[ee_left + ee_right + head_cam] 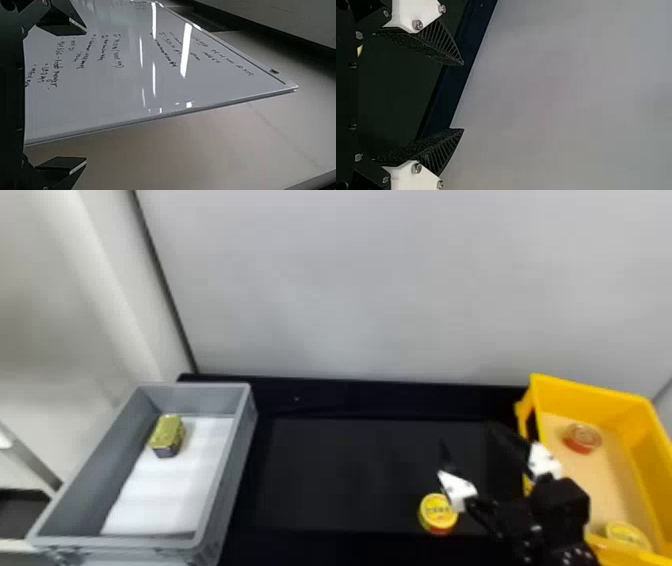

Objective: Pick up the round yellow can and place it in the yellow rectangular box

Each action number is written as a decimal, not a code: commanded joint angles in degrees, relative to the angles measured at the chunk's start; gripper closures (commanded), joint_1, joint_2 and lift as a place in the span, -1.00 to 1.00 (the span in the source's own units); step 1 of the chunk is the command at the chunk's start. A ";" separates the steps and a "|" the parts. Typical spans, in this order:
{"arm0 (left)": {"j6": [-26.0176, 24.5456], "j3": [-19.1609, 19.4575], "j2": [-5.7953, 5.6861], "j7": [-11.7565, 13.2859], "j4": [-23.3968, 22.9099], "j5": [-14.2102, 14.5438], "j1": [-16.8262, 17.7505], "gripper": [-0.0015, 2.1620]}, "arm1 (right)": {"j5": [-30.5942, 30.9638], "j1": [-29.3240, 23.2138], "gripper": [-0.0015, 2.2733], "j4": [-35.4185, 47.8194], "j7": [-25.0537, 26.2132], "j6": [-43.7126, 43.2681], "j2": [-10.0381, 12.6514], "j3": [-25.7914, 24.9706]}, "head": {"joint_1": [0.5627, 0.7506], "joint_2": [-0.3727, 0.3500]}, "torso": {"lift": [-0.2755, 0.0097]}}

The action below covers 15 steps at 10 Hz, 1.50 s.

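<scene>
- Step in hand, as I judge it: lining up for the pick. Right gripper (469, 433) (462, 96) sits above the black work surface (350, 475), its two fingers spread, nothing between them.
- Target: round yellow can with a printed lid (438, 511), on the black surface, left of the yellow rectangular plastic box (595, 387) and outside it. In the head view it lies just beside the white mount of one right finger, which covers a little of its edge.
- Next move, probably: bring the fingertips back toward the robot and aim them down, since they point past the can; then straddle its sides, close, lift, carry right over the box wall and lower.
- Look of the can: squat, flat-lidded, resting on its base. Lid bright yellow with dark print; side yellow, red low down at the near edge. No dent that I can make out.
- Box already holds a red round can (582, 438) and another yellow round can (627, 535); the release should want a free patch of floor.
- Left gripper (86, 96): fingers apart, empty, before a white board with handwriting (119, 99).
</scene>
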<state>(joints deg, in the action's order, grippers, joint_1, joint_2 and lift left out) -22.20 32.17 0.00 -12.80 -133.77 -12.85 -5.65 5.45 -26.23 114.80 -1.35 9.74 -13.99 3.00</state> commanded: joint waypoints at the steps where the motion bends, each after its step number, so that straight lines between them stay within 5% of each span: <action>1: 0.39 0.02 0.15 0.13 0.35 -0.16 0.46 -0.88 | 1.76 -3.40 -0.78 -0.10 -0.67 0.28 0.01 -3.18 | 0.39 0.07 | 0.30; 5: 1.44 0.02 0.15 1.63 1.23 -1.13 2.04 -0.88 | 5.19 -3.84 -0.76 -2.04 -7.97 2.57 0.10 -6.43 | 0.39 0.07 | 0.30; 15: 2.06 0.90 0.15 2.68 1.32 -1.57 2.83 -0.88 | -4.84 4.95 -0.89 -12.94 -6.12 6.35 0.10 2.80 | 0.39 0.07 | 0.30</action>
<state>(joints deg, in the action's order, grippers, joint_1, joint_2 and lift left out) -20.24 32.91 0.00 -10.25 -132.45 -14.35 -2.97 1.24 -22.12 103.12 -7.64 15.01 -13.89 4.56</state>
